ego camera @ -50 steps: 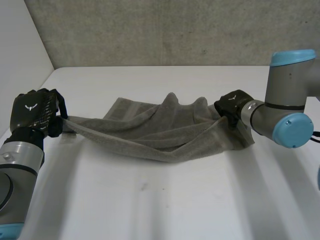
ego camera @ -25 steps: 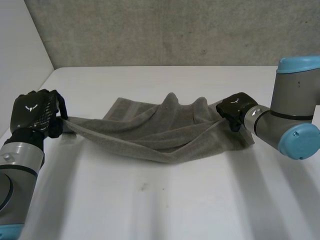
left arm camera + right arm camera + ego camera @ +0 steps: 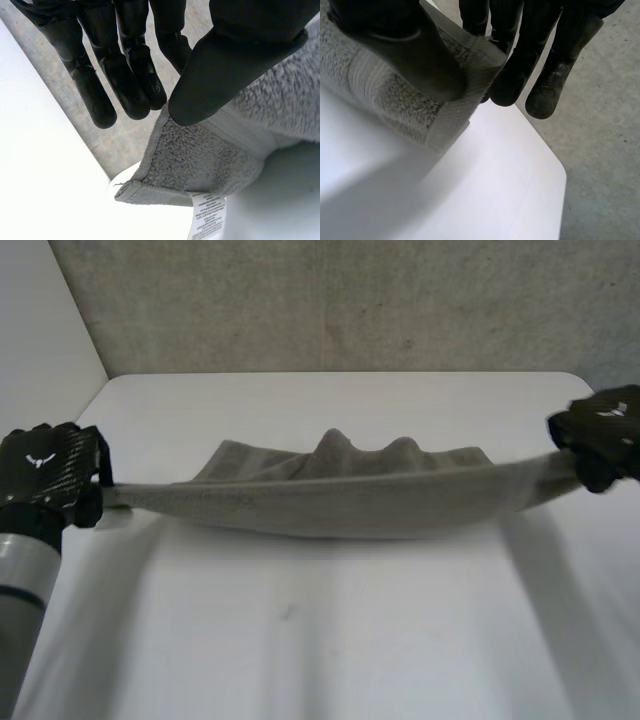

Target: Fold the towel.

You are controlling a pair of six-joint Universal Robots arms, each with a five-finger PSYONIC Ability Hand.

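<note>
Head view: 1 camera behind and between the arms, angled down at the table (image 3: 300, 640), far enough back to span the whole towel (image 3: 340, 505). The 2 wrist views look along the left hand (image 3: 240, 60) and right hand (image 3: 410, 55) palms at very close range. Each shares 1 towel corner with the head view.

Soft, even light; faint towel (image 3: 340, 502) shadow on the white table (image 3: 330, 640)
</note>
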